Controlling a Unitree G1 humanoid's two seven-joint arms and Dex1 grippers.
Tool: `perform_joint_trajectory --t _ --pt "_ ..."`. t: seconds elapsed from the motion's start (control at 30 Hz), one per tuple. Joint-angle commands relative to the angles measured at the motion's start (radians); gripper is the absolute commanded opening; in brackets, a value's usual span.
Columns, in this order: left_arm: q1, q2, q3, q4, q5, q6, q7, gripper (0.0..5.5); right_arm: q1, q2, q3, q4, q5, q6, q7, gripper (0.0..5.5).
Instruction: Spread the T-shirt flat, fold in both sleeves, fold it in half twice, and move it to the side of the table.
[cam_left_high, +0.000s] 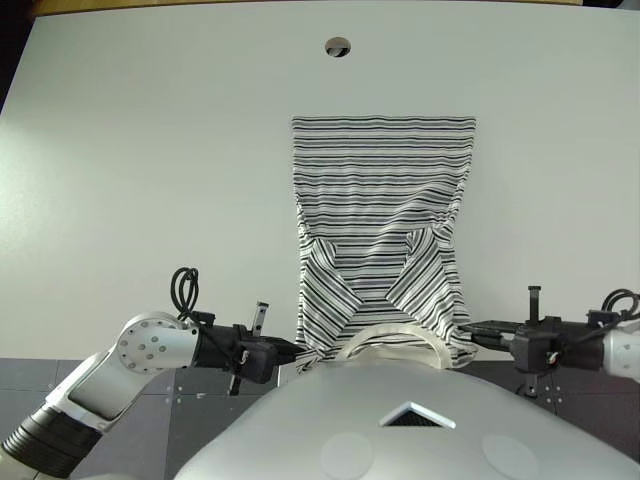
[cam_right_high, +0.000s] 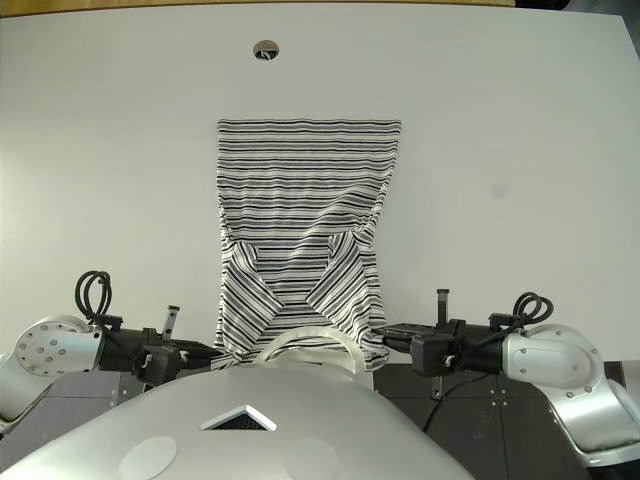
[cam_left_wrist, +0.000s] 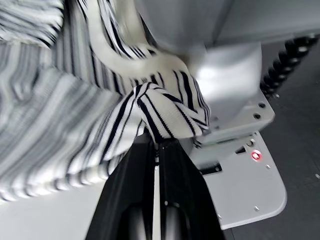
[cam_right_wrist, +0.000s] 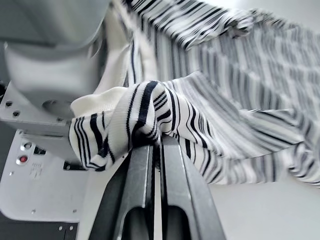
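Note:
A black-and-white striped T-shirt (cam_left_high: 385, 200) lies lengthwise on the white table (cam_left_high: 150, 180), hem at the far end, both sleeves folded in over its middle. Its white collar (cam_left_high: 392, 338) sits at the near table edge. My left gripper (cam_left_high: 297, 350) is shut on the near left shoulder corner of the T-shirt (cam_left_wrist: 165, 112). My right gripper (cam_left_high: 470, 328) is shut on the near right shoulder corner (cam_right_wrist: 140, 120). Both pinch bunched striped fabric between closed black fingers (cam_left_wrist: 172, 165), right at the table's front edge.
A small round hole (cam_left_high: 338, 46) sits in the table beyond the shirt's hem. Bare white tabletop stretches to both sides of the shirt. Dark floor tiles (cam_left_high: 200, 410) lie below the near edge.

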Motion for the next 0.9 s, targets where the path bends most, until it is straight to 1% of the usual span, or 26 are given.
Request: perform_joint_trajectory --t 0.03,0.13,0.23,0.4,0.47,0.6,0.73,0.83,0.9 --pt "-0.068 -0.059 0.045 -0.019 0.0 0.129 0.061 0.13 -0.065 0.02 -0.033 -0.032 0.084 0.104 -0.014 0.1" --pt "-0.169 -0.135 0.073 -0.029 -0.024 0.314 0.124 0.13 -0.153 0.047 -0.04 -0.074 0.189 0.261 -0.054 0.1" --pt "-0.294 -0.234 0.1 -0.014 -0.07 0.496 0.193 0.13 -0.286 0.072 -0.007 -0.072 0.196 0.418 -0.11 0.1" --pt "-0.423 -0.348 0.112 0.03 -0.095 0.64 0.254 0.13 -0.504 0.137 0.086 0.008 0.171 0.606 -0.153 0.1" --pt "-0.473 -0.396 0.117 0.057 -0.1 0.677 0.28 0.13 -0.586 0.172 0.101 0.053 0.201 0.659 -0.144 0.1" --pt "-0.62 -0.522 0.128 0.215 -0.084 0.728 0.365 0.13 -0.772 0.273 0.137 0.22 0.244 0.777 -0.131 0.1" --pt "-0.751 -0.631 0.154 0.441 -0.076 0.707 0.423 0.13 -0.965 0.392 0.167 0.473 0.255 0.804 -0.084 0.1" --pt "-0.827 -0.678 0.167 0.581 -0.066 0.679 0.442 0.13 -1.067 0.461 0.18 0.666 0.223 0.797 -0.077 0.1" --pt "-0.871 -0.702 0.177 0.67 -0.05 0.648 0.464 0.13 -1.132 0.511 0.191 0.809 0.182 0.749 -0.079 0.1"
